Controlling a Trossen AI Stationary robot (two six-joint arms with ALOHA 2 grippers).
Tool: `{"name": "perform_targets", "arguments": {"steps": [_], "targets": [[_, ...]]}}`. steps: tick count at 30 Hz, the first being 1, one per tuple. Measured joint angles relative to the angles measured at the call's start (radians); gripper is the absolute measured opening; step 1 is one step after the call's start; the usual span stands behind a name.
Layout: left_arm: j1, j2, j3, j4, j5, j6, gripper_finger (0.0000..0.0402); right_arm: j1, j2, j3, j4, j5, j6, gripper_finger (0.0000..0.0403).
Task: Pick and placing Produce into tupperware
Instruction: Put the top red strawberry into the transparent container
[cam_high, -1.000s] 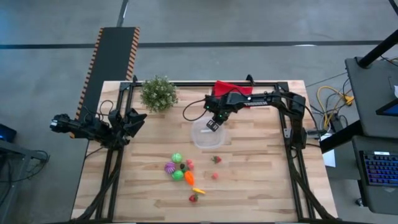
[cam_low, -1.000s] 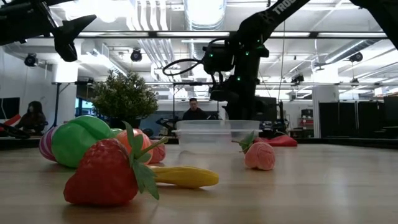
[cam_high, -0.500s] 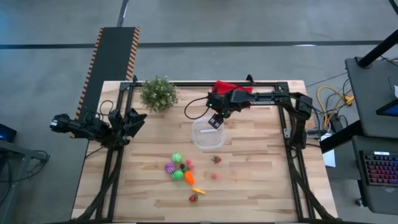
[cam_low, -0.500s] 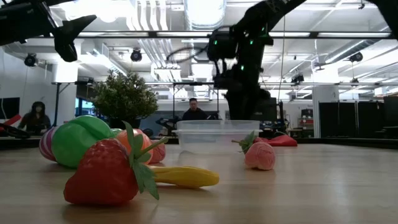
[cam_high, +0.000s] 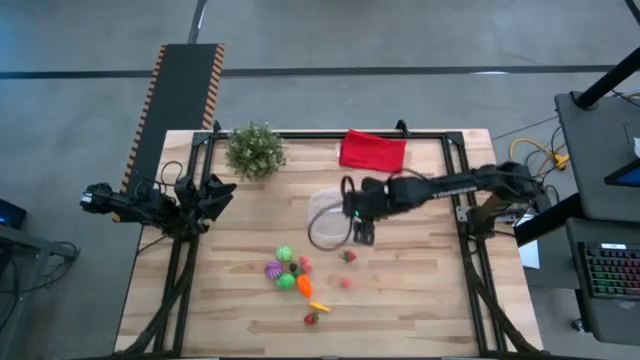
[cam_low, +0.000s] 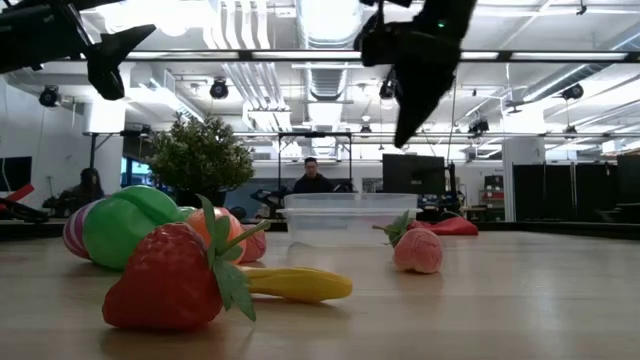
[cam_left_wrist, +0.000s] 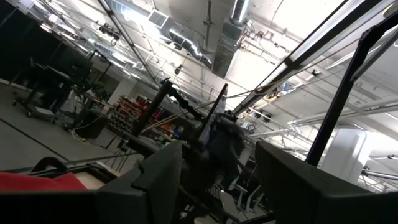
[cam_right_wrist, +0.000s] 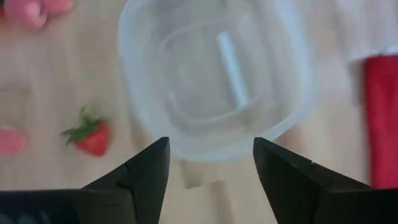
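Observation:
The clear round tupperware (cam_high: 328, 222) stands mid-table; in the right wrist view the tupperware (cam_right_wrist: 214, 81) shows no produce inside. My right gripper (cam_high: 362, 235) hangs open at its near right side, raised well above the table (cam_low: 412, 110), with nothing between its fingers. The produce lies toward the near edge: a strawberry (cam_high: 347, 256) (cam_right_wrist: 93, 137), a pink piece (cam_high: 345, 282), and a cluster with green (cam_high: 285, 255), purple (cam_high: 272, 268) and orange (cam_high: 303, 287) pieces. My left gripper (cam_high: 215, 190) waits open at the table's left edge.
A bushy potted plant (cam_high: 255, 150) stands at the far left and a red folded cloth (cam_high: 374, 150) lies at the far edge. A yellow piece (cam_high: 320, 306) and another strawberry (cam_high: 311, 318) lie nearest the front. People sit in the room beyond the table.
My right gripper has left its spot low over the tupperware's far side, risen, and swung toward the table's near edge, now at the container's near right side. Its arm, which lay along the far edge, now reaches in from the right.

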Motion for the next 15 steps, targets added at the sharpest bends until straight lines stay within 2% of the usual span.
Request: {"name": "perform_targets", "arguments": {"steps": [6,15], "targets": [[0.000,0.003,0.000,-0.006,0.000,0.000,0.0192,0.114,0.036,-0.042,0.046,0.001,0.188,0.0228],[0.000,0.008,0.000,-0.028,0.003,-0.002,0.0192,0.240,0.128,-0.022,0.062,0.022,0.265,0.0255]]}}
